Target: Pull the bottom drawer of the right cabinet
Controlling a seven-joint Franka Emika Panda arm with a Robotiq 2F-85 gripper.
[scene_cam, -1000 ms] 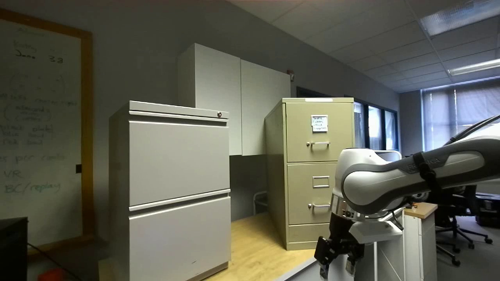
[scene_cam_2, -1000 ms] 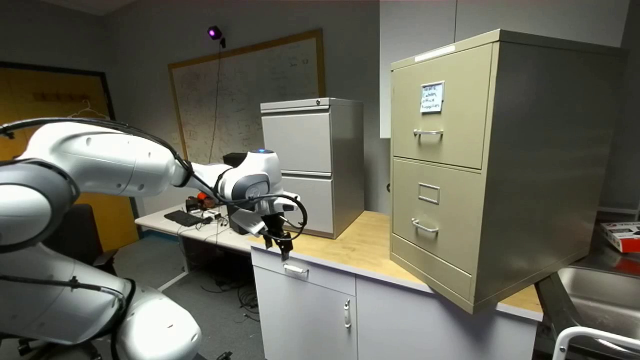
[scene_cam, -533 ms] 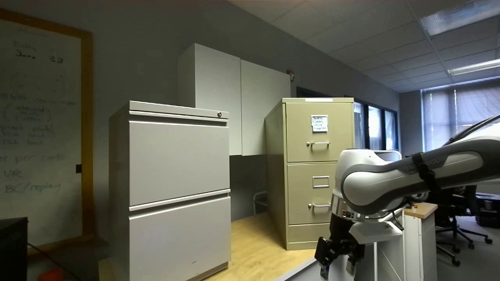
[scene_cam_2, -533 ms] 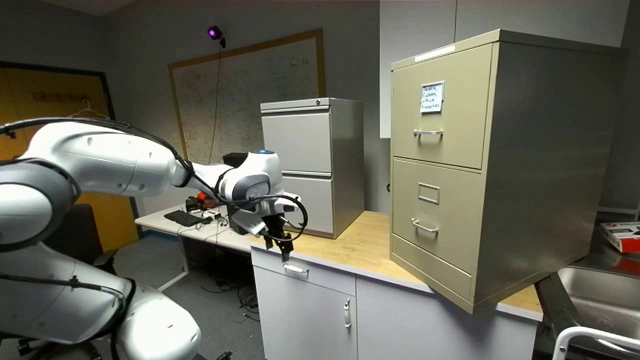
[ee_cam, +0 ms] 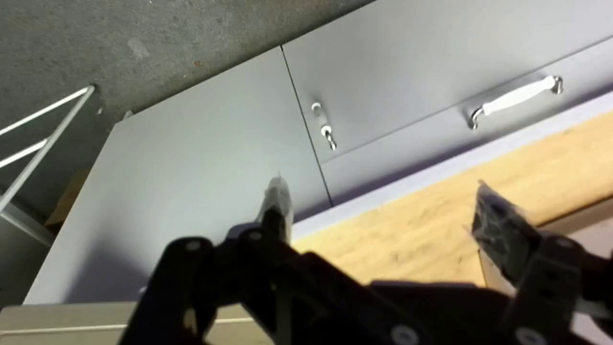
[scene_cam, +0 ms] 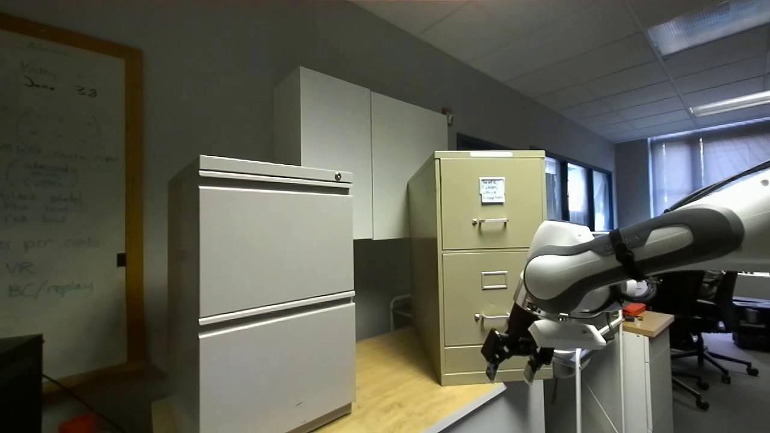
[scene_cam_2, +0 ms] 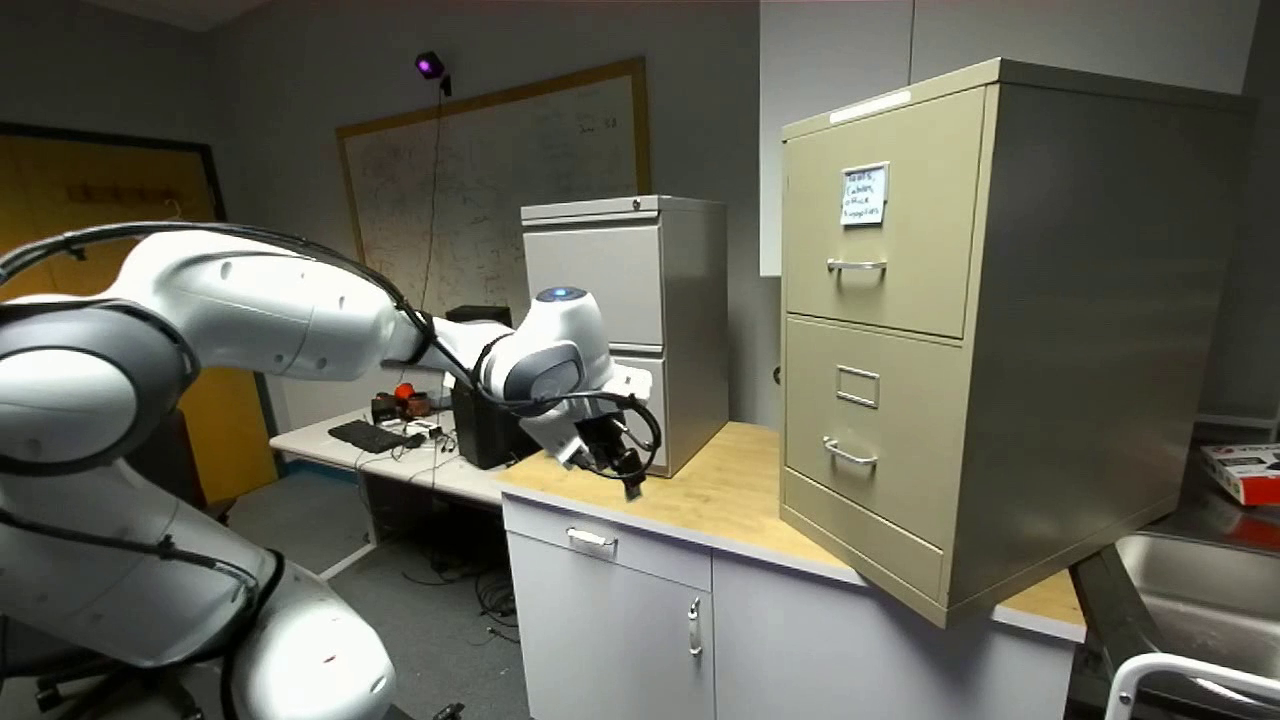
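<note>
The right cabinet is tall, narrow and beige and stands on the wooden counter; it also shows in an exterior view. Its bottom drawer sits flush and shut, with a small metal handle and an empty label frame. In an exterior view my arm hides part of the drawer. My gripper is open and empty, fingers pointing down, apart from the handle. In an exterior view it is left of the cabinet. The wrist view shows the spread fingers over the counter edge; the cabinet's base is at bottom left.
A pale grey two-drawer cabinet stands on the same counter. Below the counter are white doors and a drawer with a white handle. A sink and a white rail are beyond the beige cabinet.
My gripper has risen and tilted. In an exterior view it has moved right, nearer the beige cabinet, off the white drawer handle. The fingers stay open; both cabinets are unchanged.
</note>
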